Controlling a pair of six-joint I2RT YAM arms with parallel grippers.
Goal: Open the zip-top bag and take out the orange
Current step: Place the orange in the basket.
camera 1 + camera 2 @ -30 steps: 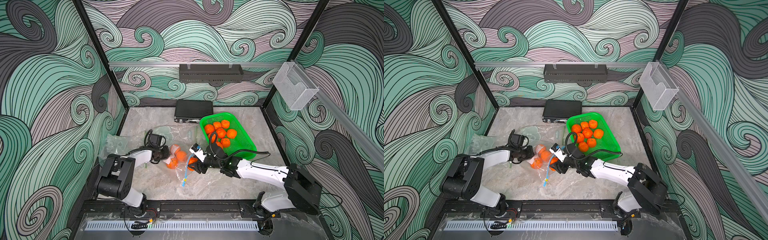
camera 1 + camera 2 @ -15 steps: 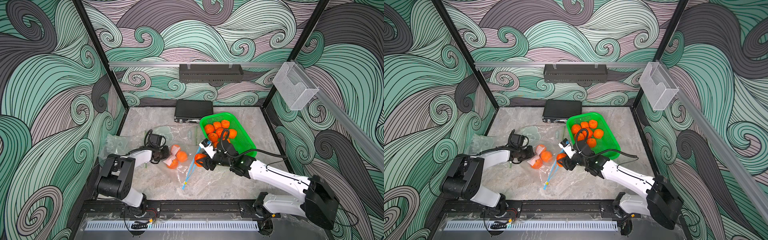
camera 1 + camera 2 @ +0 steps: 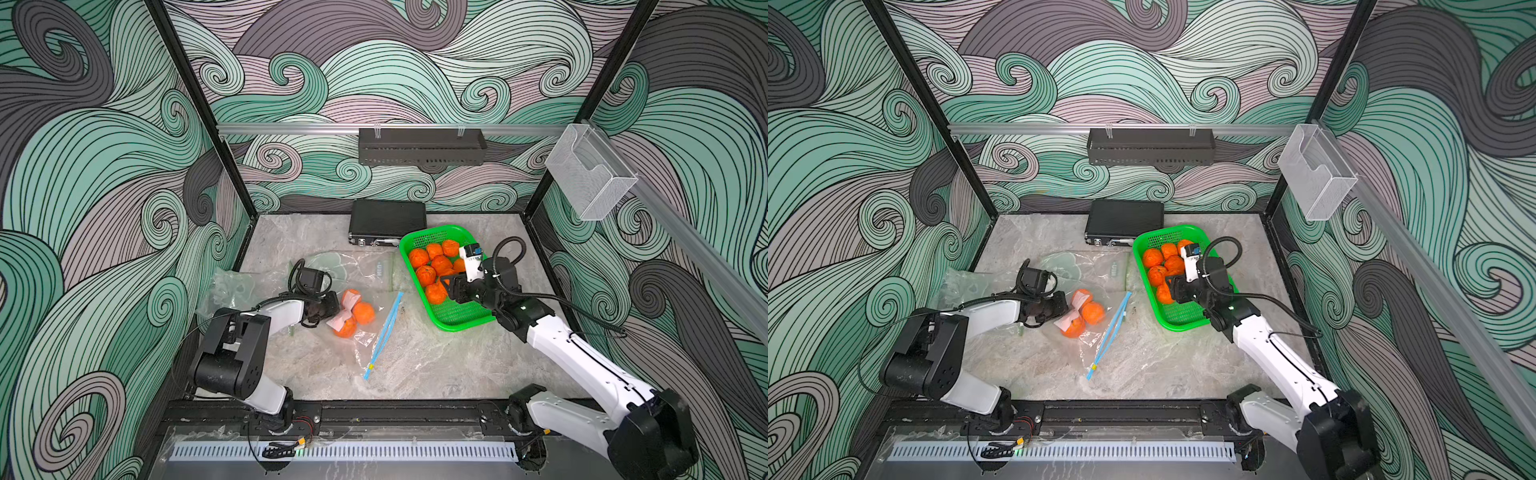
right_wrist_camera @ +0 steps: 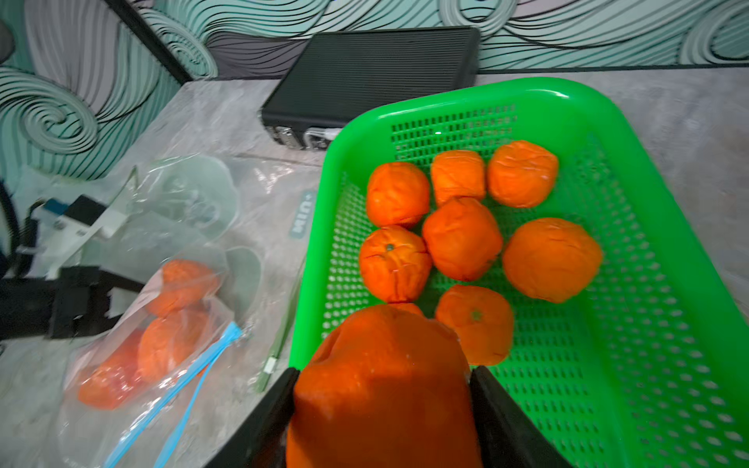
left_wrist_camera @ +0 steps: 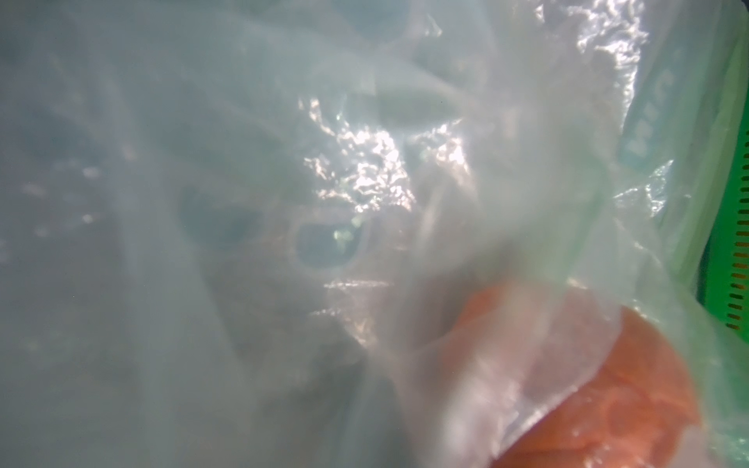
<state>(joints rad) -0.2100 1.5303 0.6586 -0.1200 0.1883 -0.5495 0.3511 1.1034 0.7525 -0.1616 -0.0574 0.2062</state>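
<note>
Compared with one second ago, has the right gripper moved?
Yes. The right gripper, shut on an orange, has moved away from the zip-top bag toward the green basket and is now over its inside.

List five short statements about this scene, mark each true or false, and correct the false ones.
1. The right gripper grips an orange. True.
2. The left gripper is shut on the zip-top bag. True.
3. The zip-top bag is empty. False: several oranges lie inside it.
4. The gripped orange hangs over the zip-top bag. False: it hangs over the green basket.
5. The black case sits inside the green basket. False: it lies on the table, behind the basket.
</note>
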